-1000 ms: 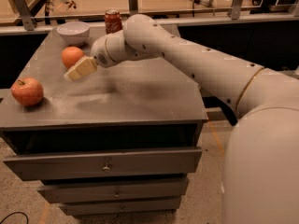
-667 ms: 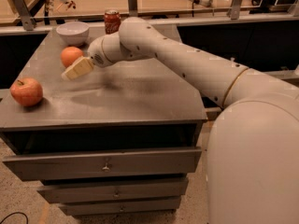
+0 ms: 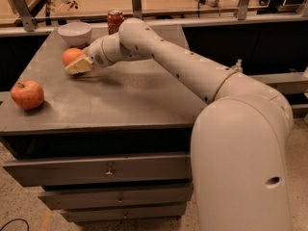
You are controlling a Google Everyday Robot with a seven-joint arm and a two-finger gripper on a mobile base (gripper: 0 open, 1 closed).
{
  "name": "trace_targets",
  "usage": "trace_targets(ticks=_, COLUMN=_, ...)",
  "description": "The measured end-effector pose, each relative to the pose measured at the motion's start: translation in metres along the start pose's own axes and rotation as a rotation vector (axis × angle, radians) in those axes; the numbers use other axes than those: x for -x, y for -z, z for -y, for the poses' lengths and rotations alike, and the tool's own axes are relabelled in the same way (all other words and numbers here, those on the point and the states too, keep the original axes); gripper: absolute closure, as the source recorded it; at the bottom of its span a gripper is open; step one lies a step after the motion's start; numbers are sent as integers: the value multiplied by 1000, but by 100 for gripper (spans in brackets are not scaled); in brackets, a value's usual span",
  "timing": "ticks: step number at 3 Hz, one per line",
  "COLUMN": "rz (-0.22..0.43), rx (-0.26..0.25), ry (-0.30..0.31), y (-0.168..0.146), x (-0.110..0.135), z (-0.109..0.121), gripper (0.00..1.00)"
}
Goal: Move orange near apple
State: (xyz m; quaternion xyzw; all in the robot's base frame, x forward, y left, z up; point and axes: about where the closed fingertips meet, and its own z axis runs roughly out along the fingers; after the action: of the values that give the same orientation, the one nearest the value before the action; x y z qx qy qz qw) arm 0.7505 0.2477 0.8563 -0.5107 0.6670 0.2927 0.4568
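Jaws sit around the round matte orange (image 3: 70, 55).

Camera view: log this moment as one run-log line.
gripper: closing around orange, rear-left of cabinet top | apple: front-left, apart from orange | task: orange not yet near apple

The table (image 3: 125, 100) fills the left and middle of the frame, with drawers (image 3: 106, 170) stacked beneath its top. The apple (image 3: 27, 94) sits on the table near its front left edge, at the far left of the frame. The orange (image 3: 70, 55) lies farther back, up and to the right of the apple and well apart from it. The gripper (image 3: 77, 67) is low over the table, with its fingers on either side of the orange. Behind the orange stands a bowl (image 3: 74, 32), with a can (image 3: 115, 20) to the bowl's right, both near the table's back edge. The arm (image 3: 183, 66) runs from the gripper across the table to the robot's body (image 3: 240, 167) at the lower right of the frame. A workbench (image 3: 159, 1) crosses the top of the frame behind the table.
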Motion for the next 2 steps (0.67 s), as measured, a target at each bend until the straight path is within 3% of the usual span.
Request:
trace_targets(ticks=1, rz=-6, rx=23, ry=12, y=-9, x=0, z=2, gripper=65)
trace_targets(ticks=2, rz=1, rx=59, ry=27, y=3, x=8, z=-7, gripper=88)
